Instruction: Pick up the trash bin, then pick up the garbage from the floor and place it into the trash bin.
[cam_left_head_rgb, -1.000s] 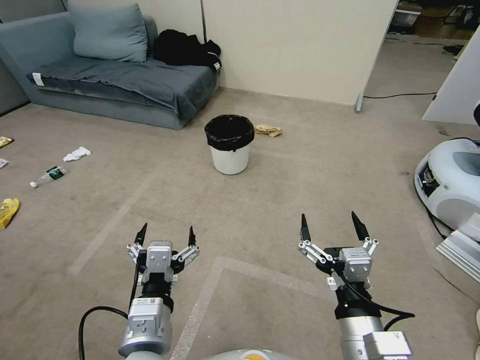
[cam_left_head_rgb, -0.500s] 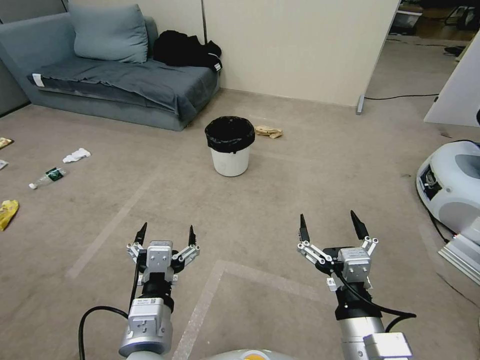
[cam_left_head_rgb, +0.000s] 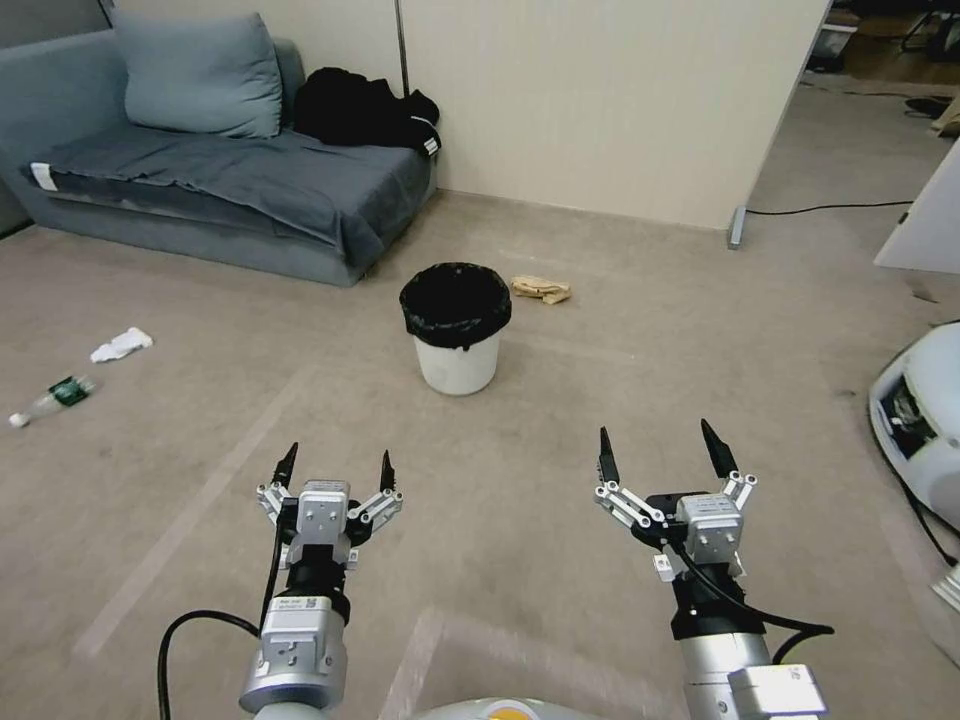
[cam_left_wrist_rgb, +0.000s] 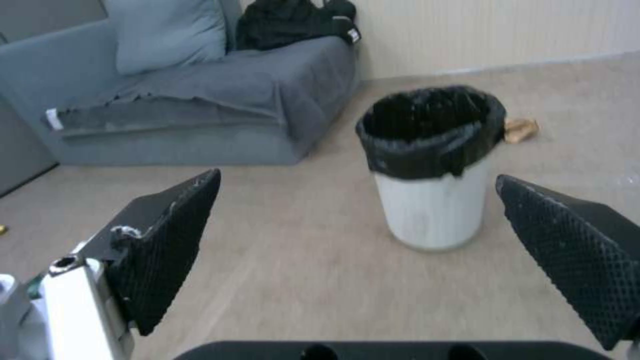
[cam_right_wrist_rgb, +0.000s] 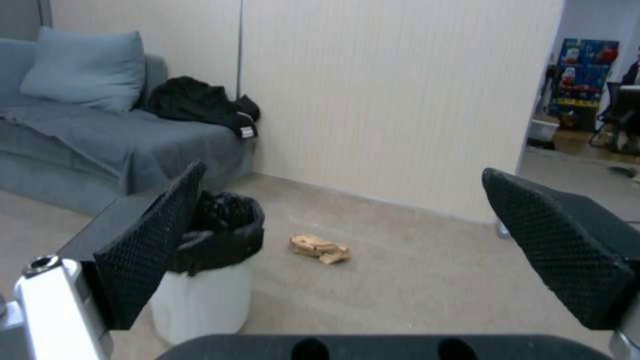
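- Trash bin (cam_left_head_rgb: 456, 330): upright on the carpet at frame centre — white, black liner folded over its rim.
- Brown paper bag (cam_left_head_rgb: 541, 290): on the floor just right of the bin, apart from it.
- Tissue (cam_left_head_rgb: 121, 345) and bottle (cam_left_head_rgb: 50, 398): far left, mid-frame.
- Left pincer (cam_left_head_rgb: 336, 464), lower left, and right pincer (cam_left_head_rgb: 659, 446), lower right: both spread wide, empty, above the floor.

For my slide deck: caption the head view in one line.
Both open grippers, left and right, held above the carpet short of the black-lined trash bin.
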